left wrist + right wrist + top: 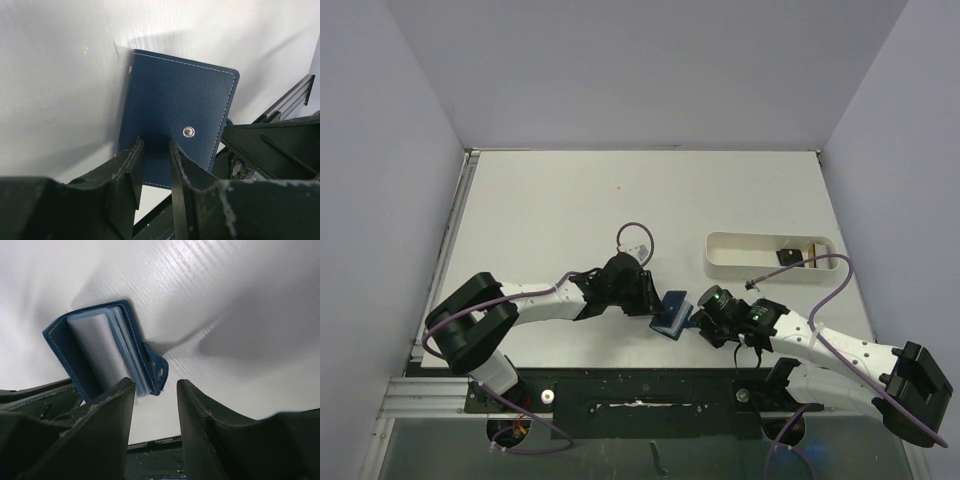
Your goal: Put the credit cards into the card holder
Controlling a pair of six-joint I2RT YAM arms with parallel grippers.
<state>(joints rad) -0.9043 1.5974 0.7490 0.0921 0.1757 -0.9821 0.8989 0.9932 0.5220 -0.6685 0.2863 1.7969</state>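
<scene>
Your left gripper (155, 145) is nearly closed at the outside cover of the holder (182, 100), whose long axis runs up-frame from the fingers. Your right gripper (155, 384) is part open and empty. The holder lies upper left of its gap, snap tab (159, 371) nearest. The right wrist view shows the pockets (100, 347) fanned open. The cards (788, 256) sit farther off in the tray (730, 262), right of centre in the top view; your right arm is nearer.
</scene>
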